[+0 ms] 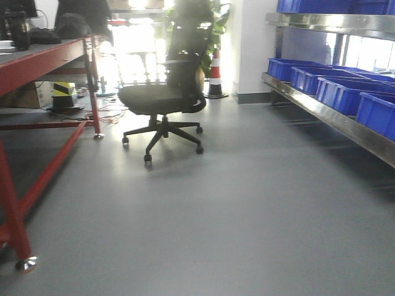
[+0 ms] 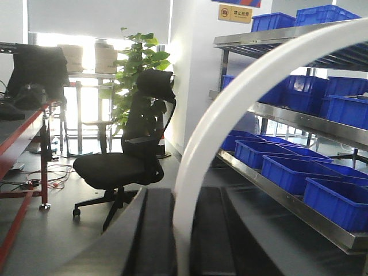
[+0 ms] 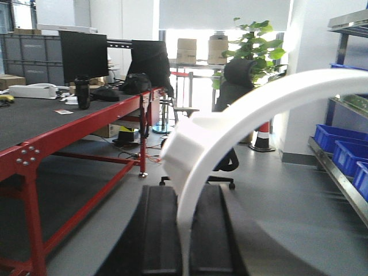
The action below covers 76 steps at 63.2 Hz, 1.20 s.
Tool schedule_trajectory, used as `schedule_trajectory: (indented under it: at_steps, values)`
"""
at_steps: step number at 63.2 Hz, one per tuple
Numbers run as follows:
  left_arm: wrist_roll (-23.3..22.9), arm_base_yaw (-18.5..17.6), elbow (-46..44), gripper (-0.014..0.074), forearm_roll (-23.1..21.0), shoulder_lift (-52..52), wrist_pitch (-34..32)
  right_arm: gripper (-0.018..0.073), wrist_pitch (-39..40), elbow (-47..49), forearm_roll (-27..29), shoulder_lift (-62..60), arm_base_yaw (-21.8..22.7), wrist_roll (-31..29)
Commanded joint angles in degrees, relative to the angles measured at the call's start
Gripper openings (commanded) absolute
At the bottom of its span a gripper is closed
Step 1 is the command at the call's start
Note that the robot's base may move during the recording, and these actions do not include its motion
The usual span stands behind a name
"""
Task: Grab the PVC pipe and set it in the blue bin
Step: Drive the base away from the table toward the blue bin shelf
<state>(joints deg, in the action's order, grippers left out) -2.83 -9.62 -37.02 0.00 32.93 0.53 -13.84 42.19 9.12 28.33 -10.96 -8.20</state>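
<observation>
Left tool: closed on white curved pipe.
Right tool: closed on pipe, beside its fitting.
Blue bins: sat in row along shelf edge.

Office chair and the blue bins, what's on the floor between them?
Bare grey floor, in the front view; a striped cone stands behind, near the wall.

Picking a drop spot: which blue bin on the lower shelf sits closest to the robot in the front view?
The bin cut off by the right frame edge; the other bins sit farther back along the shelf.
</observation>
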Motion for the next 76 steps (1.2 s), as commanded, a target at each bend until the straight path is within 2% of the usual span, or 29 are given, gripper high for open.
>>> schedule_trajectory:
  at_steps: [1,76]
  values:
    - [-0.3,-0.3,-0.2,-0.0111,0.0,-0.4,-1.6,-0.0168,1.0,0.0,-0.5,-0.3,-0.1,-0.3]
    - [-0.3,-0.3,-0.2,-0.0111,0.0,-0.1,-1.7,-0.0168,1.0,0.0,-0.5,-0.3,-0.1,-0.3]
